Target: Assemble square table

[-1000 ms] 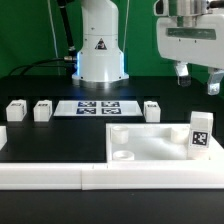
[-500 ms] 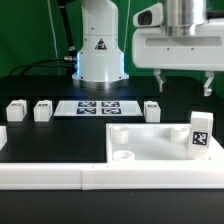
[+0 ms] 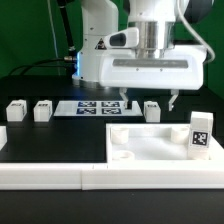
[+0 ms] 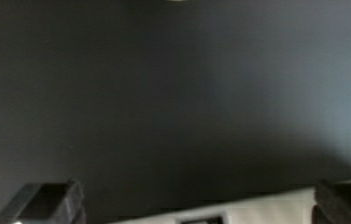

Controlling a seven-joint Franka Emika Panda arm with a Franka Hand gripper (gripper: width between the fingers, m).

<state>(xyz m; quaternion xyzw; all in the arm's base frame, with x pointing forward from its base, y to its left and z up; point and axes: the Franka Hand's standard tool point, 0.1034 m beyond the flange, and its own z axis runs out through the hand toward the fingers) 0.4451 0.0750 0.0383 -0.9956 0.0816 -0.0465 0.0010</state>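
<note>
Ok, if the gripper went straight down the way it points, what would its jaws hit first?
Likely the small white leg, seemingly right under the gripper, between its open jaws. Depth is unclear; it could meet the black table instead.

Wrist view blurred; gripper [image 4: 193, 200] fingers cut by picture edge; pale sliver [image 4: 204, 218] between them unidentifiable.

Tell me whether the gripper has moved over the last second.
Yes. The gripper has swung toward the exterior view's left and lower, now hanging open near the marker board's right end.
</note>
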